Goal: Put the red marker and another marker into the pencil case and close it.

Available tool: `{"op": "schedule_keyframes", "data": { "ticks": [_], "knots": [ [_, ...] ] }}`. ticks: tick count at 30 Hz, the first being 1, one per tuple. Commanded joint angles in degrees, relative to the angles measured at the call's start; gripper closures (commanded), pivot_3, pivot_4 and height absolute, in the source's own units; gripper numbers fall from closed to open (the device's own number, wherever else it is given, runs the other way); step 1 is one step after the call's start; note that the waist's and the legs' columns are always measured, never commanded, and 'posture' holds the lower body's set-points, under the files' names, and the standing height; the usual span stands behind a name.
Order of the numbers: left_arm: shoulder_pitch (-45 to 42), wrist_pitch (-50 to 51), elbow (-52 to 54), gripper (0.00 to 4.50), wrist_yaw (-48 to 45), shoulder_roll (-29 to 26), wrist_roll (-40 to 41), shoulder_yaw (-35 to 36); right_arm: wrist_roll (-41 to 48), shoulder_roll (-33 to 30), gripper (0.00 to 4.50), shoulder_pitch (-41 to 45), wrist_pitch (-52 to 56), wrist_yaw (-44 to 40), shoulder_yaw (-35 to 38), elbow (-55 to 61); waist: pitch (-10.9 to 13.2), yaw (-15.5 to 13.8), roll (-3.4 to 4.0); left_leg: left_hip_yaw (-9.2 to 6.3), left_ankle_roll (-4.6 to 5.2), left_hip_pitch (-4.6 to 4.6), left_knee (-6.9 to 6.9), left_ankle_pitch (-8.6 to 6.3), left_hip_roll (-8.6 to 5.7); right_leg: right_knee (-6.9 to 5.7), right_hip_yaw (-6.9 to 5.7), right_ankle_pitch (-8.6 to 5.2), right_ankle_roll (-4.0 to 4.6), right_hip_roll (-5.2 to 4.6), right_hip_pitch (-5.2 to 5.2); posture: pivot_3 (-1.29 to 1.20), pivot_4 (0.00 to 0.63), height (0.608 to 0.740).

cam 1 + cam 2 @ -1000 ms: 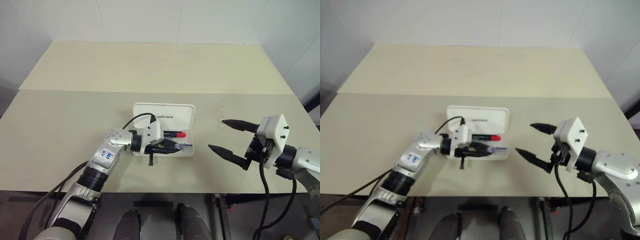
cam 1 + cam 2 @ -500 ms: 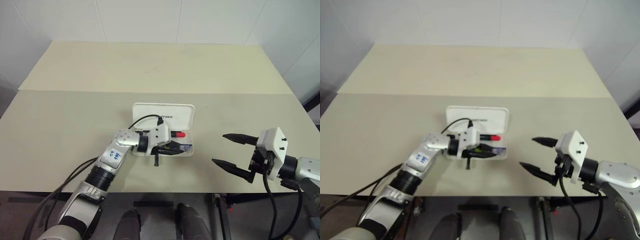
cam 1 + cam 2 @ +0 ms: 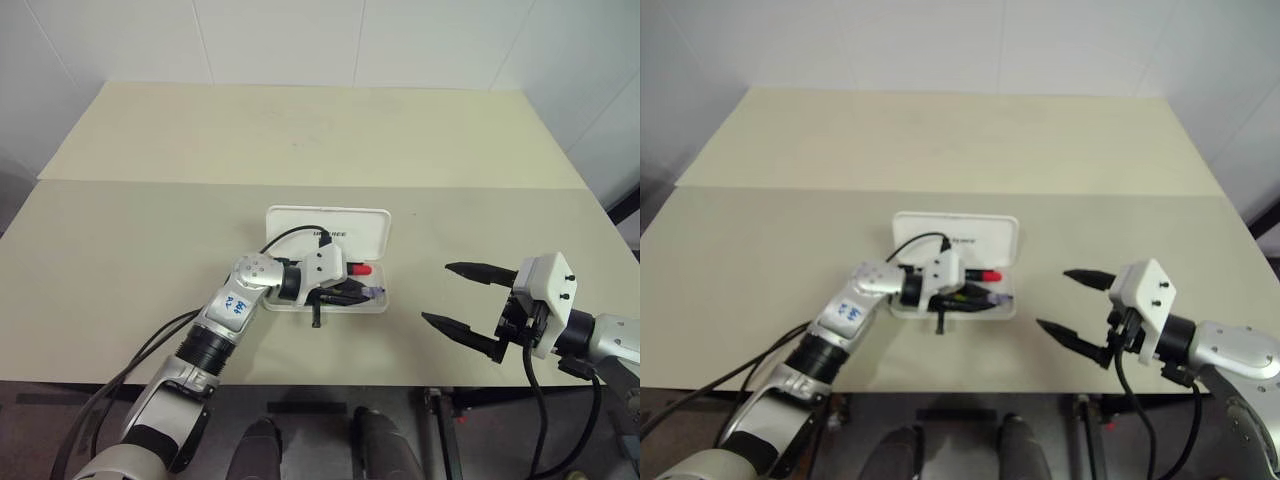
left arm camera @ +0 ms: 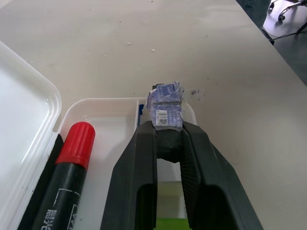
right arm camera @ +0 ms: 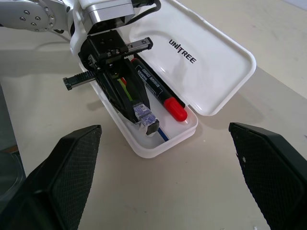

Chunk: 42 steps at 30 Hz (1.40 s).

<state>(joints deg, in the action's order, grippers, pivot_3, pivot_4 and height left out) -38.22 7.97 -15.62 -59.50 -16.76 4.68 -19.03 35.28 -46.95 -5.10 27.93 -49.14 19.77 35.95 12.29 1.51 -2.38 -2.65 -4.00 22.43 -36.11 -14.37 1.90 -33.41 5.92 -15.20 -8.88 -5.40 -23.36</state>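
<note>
red marker (image 5: 158, 94) inside open pencil case (image 5: 211, 72), left end effector (image 5: 139, 112) alongside

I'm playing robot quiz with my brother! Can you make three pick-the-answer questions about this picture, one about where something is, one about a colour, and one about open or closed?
1. Where is the red marker?
A. On the table beside the case
B. Lying in the pencil case
C. In the right gripper

2. What colour is that marker's cap?
A. Red
B. Blue
C. Yellow

3. How is the pencil case's lid?
A. Shut
B. Taken away
C. Open

Answers:
1 B: it lies in the tray next to the left gripper.
2 A: the cap is bright red.
3 C: the lid lies folded back, the inside showing.
</note>
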Motion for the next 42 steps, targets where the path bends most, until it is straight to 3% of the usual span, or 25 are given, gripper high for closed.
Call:
{"op": "schedule_keyframes", "data": {
  "ticks": [1, 5, 14, 23, 28, 32, 37, 42],
  "knots": [
    [-1.36, -0.82, -1.18, 4.23, 0.25, 0.71, -0.49, -0.07, 0.97, 0.35, 0.00, 0.68, -0.70, 0.78, 0.47, 2.42, 0.00, 0.01, 0.00, 0.00, 0.00, 0.00, -0.02, 0.00, 0.00, 0.00, 0.00, 0.00, 0.00, 0.00, 0.00, 0.00, 0.150, 0.740],
    [-1.50, 0.26, -1.16, 4.23, -0.32, 1.20, 0.10, 0.10, 0.96, 0.43, 0.00, 0.76, -0.75, 0.94, 0.45, 2.47, 0.00, 0.02, 0.00, 0.00, 0.01, 0.00, -0.03, 0.01, 0.00, 0.00, 0.00, 0.00, -0.01, 0.00, 0.01, 0.00, 0.150, 0.740],
    [-0.67, 1.04, 1.61, 1.25, -1.72, 1.01, 1.21, 0.37, 0.42, 0.70, 0.00, 1.27, -1.27, 1.36, -0.40, 1.81, 0.00, 0.01, 0.00, 0.00, 0.01, 0.00, -0.03, 0.01, 0.00, 0.00, 0.00, 0.00, -0.01, 0.00, 0.01, 0.00, 0.150, 0.740],
    [4.00, 8.08, 15.93, 1.25, -3.13, -3.39, 10.46, 7.68, 0.17, 0.77, 0.00, 2.15, -1.78, 0.81, -1.25, 0.42, 0.00, 0.08, 0.00, -0.01, 0.01, -0.02, 0.02, 0.01, 0.01, -0.07, 0.00, 0.01, -0.01, 0.00, 0.00, 0.00, 0.150, 0.740],
    [9.18, 13.90, 24.49, 1.25, -2.70, -7.44, 20.97, 17.31, 0.11, 0.45, 0.00, 3.27, -2.31, -0.22, -1.39, -1.67, 0.00, 0.17, 0.01, -0.01, 0.01, -0.04, -0.01, 0.01, 0.01, -0.12, 0.01, 0.01, -0.02, 0.00, 0.00, 0.00, 0.150, 0.740],
    [13.68, 13.43, 25.30, 1.25, -3.98, -13.88, 23.84, 24.06, -0.51, 0.09, 0.00, 5.38, -3.42, -1.60, -2.27, -4.66, 0.00, 0.35, 0.01, 0.00, 0.02, -0.09, -0.01, 0.02, 0.01, -0.15, 0.02, 0.00, 0.00, 0.00, 0.01, 0.00, 0.150, 0.740],
    [15.21, 11.26, 20.78, 1.25, -1.95, -17.55, 25.53, 32.21, -1.42, 0.00, 0.00, 9.30, -4.86, -3.31, -3.52, -8.66, 0.00, 0.19, 0.01, 0.00, 0.03, -0.09, -0.04, 0.03, 0.01, -0.12, 0.02, -0.01, 0.01, -0.01, 0.02, 0.00, 0.150, 0.740],
    [15.10, 5.56, 13.15, 2.89, -0.91, -20.22, 23.35, 36.54, -0.71, -0.40, 0.00, 13.83, -5.06, -6.11, -4.66, -11.59, 0.00, 0.21, 0.01, 0.00, 0.03, -0.09, 0.01, 0.03, 0.01, -0.11, 0.02, -0.02, 0.03, -0.01, 0.01, 0.00, 0.150, 0.740]
  ]
}}
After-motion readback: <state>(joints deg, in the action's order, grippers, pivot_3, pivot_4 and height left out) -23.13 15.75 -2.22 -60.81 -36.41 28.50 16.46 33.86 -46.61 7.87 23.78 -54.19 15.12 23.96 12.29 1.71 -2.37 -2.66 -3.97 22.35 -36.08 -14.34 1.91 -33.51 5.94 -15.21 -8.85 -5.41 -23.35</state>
